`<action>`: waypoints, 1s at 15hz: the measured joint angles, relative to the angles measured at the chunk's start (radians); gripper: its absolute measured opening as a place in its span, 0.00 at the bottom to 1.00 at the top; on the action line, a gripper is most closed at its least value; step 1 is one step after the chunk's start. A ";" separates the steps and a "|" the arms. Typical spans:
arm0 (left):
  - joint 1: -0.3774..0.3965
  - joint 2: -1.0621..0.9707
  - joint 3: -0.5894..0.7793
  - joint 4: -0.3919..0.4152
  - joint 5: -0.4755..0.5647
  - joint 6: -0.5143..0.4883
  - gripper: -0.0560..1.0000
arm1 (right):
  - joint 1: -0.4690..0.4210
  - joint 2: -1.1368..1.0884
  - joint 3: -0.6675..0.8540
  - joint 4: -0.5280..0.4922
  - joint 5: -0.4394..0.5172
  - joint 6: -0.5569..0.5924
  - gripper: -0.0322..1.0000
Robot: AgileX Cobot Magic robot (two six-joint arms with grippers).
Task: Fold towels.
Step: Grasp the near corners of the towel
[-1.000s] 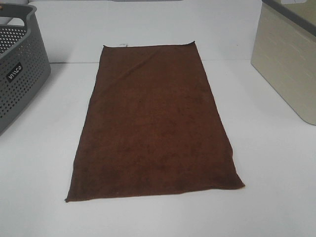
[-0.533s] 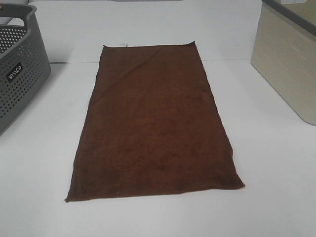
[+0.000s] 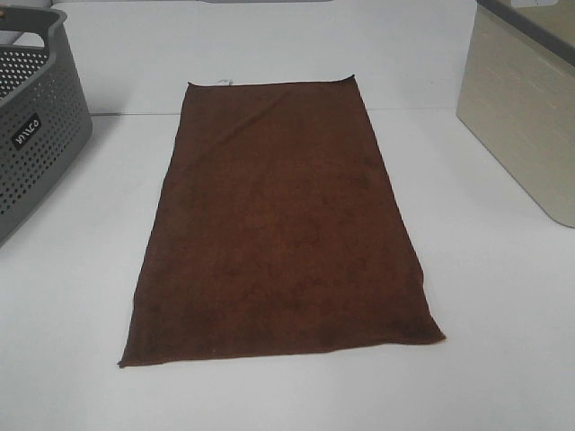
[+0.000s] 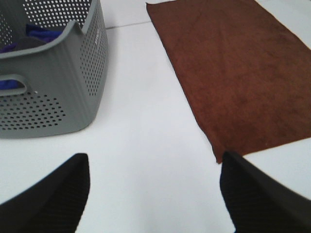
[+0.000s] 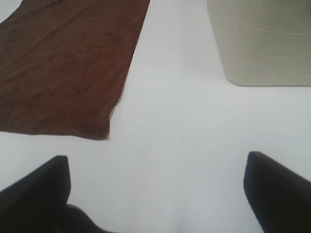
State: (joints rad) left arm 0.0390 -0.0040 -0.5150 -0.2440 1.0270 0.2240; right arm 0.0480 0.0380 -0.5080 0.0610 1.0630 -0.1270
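Observation:
The dark brown towel [image 3: 280, 224] lies flat and unfolded on the white table, long side running away from me, with a small white tag [image 3: 225, 83] at its far short edge. It also shows in the left wrist view [image 4: 238, 73] and the right wrist view [image 5: 63, 68]. Neither gripper shows in the high view. My left gripper [image 4: 154, 194] is open and empty above bare table, near the towel's near left corner. My right gripper [image 5: 158, 194] is open and empty above bare table, beside the towel's near right corner.
A grey perforated basket [image 3: 31, 126] stands at the left edge, with blue items inside in the left wrist view [image 4: 48, 73]. A beige bin [image 3: 526, 117] stands at the right edge, also in the right wrist view [image 5: 262, 39]. The white table [image 3: 503, 341] surrounds the towel.

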 joint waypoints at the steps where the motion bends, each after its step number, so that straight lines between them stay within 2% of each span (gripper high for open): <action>1: 0.000 0.008 -0.008 -0.017 -0.053 -0.009 0.73 | 0.000 0.041 -0.012 0.000 0.000 0.020 0.91; 2: 0.000 0.016 -0.009 -0.027 -0.089 -0.016 0.73 | 0.000 0.062 -0.019 0.000 0.000 0.027 0.91; 5: 0.000 0.141 -0.007 -0.127 -0.212 -0.090 0.73 | 0.000 0.267 -0.069 0.000 -0.017 0.086 0.91; 7: 0.000 0.268 -0.004 -0.214 -0.236 -0.116 0.73 | 0.000 0.420 -0.099 0.028 -0.025 0.116 0.91; 11: 0.000 0.601 -0.004 -0.363 -0.245 -0.115 0.73 | 0.000 0.724 -0.108 0.179 -0.058 0.103 0.90; 13: 0.000 0.780 -0.004 -0.437 -0.254 -0.040 0.73 | 0.000 0.883 -0.108 0.240 -0.115 0.022 0.90; 15: 0.000 0.955 -0.004 -0.502 -0.267 0.098 0.73 | 0.000 1.017 -0.108 0.301 -0.191 -0.055 0.89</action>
State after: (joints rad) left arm 0.0390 0.9510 -0.5190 -0.7460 0.7600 0.3220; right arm 0.0480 1.0550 -0.6160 0.3620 0.8720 -0.1820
